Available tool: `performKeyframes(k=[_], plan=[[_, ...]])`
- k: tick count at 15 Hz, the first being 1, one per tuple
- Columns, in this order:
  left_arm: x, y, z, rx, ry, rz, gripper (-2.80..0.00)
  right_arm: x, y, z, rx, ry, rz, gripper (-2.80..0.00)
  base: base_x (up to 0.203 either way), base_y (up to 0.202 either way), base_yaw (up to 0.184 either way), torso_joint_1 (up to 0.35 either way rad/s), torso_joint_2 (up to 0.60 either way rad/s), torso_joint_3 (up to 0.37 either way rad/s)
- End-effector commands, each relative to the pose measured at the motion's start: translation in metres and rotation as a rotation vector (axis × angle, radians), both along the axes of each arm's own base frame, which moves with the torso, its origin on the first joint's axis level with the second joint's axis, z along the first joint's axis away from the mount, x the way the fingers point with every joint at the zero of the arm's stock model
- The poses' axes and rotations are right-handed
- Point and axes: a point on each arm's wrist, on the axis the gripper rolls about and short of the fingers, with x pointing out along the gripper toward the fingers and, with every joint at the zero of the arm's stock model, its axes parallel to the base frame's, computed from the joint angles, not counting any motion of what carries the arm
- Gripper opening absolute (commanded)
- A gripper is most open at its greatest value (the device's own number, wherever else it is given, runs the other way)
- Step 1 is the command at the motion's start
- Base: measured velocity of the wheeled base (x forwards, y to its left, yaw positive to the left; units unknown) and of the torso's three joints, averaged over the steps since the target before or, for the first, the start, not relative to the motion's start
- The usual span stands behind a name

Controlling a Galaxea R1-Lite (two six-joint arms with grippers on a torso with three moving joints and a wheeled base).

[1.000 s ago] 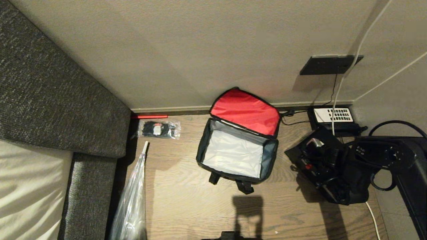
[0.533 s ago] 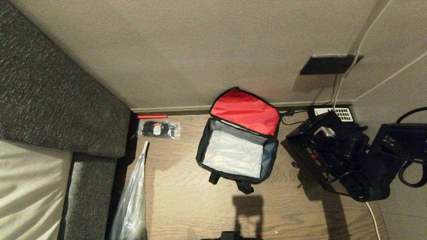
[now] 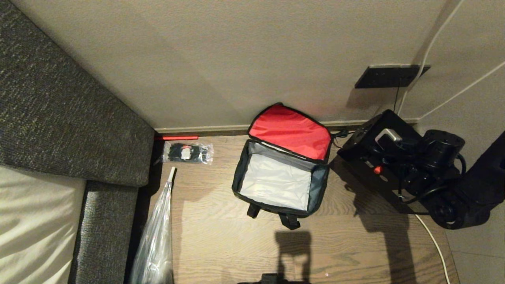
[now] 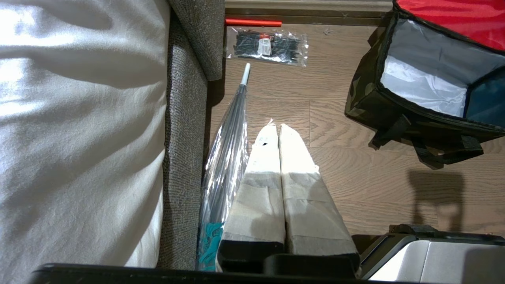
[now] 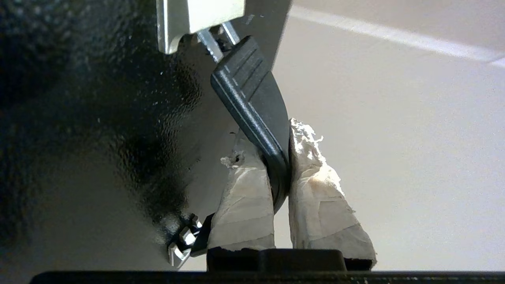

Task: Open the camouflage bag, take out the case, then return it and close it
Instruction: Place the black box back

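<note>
1. The camouflage bag [image 3: 280, 185] sits open on the wood floor [image 3: 221, 244], dead centre of the head view, with its red lid [image 3: 290, 132] flipped back against the wall [image 3: 236, 59].
2. Inside the bag there's a pale grey lining [image 3: 276, 181] and nothing else to see; black straps [image 3: 290, 221] trail from its near edge.
3. Over on the right of the head view, the right gripper [image 5: 282, 173] has the black case [image 3: 375, 161] up off the floor, beside the bag and apart from it.
4. In the right wrist view its two taped fingers [image 5: 244, 197] pinch narrowly on the case's dark handle [image 5: 252, 102], the case's glossy black shell filling the left side of that picture.
5. A metal latch [image 3: 388, 136] and a small red dot [image 3: 377, 170] show on the case's top face in the head view.
6. The left gripper [image 4: 279, 130] hangs in the lower middle of its own wrist view, taped fingers pressed together, holding nothing, over bare floor.
7. Just beside it lies a clear umbrella [image 4: 227, 150], running along the base of the grey sofa [image 4: 185, 157] with its white cushion [image 4: 79, 130].
8. Upper centre in the left wrist view: a clear packet of cable ties [image 4: 266, 42] flat on the floor, a red stick [image 4: 252, 22] at the skirting behind it.
9. A dark wall plate [image 3: 388, 76] sits at upper right of the head view, white cables [image 3: 424, 59] running past it.
</note>
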Motion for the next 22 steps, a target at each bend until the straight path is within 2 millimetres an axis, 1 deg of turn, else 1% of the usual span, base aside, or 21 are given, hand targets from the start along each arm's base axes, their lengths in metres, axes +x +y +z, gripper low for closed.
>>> performKeyframes(k=[1,3,5,8,11,13,15,18,22], plan=[[0.000,0.000,-0.001,0.000,0.001,0.001,-2.80,-0.014,0.015,0.031,-0.003,-0.086,0.043,-2.80,0.000,0.000,0.000,0.000,0.00,0.000],[0.000,0.000,-0.001,0.000,0.001,0.001,-2.80,-0.022,0.031,0.042,-0.008,-0.103,0.087,-2.80,0.000,0.000,0.000,0.000,0.00,0.000],[0.000,0.000,-0.001,0.000,0.001,0.001,-2.80,-0.030,0.044,0.050,-0.018,-0.080,0.121,-2.80,0.000,0.000,0.000,0.000,0.00,0.000],[0.000,0.000,-0.001,-0.001,0.001,0.002,-2.80,-0.041,0.070,0.054,0.000,-0.047,0.098,-2.80,0.000,0.000,0.000,0.000,0.00,0.000],[0.000,0.000,-0.001,0.000,0.001,0.001,-2.80,-0.053,0.093,0.057,-0.002,-0.020,0.157,-2.80,0.000,0.000,0.000,0.000,0.00,0.000],[0.000,0.000,-0.001,0.000,0.001,0.001,-2.80,-0.058,0.104,0.058,-0.002,-0.018,0.194,-2.80,0.000,0.000,0.000,0.000,0.00,0.000],[0.000,0.000,-0.001,0.000,0.001,0.001,-2.80,-0.064,0.108,0.059,-0.004,-0.018,0.216,-2.80,0.000,0.000,0.000,0.000,0.00,0.000],[0.000,0.000,-0.001,0.000,0.001,0.001,-2.80,-0.069,0.120,0.059,-0.004,-0.011,0.260,-2.80,0.000,0.000,0.000,0.000,0.00,0.000],[0.000,0.000,-0.001,0.000,0.001,0.001,-2.80,-0.077,0.146,0.058,-0.008,-0.008,0.343,-2.80,0.000,0.000,0.000,0.000,0.00,0.000]])
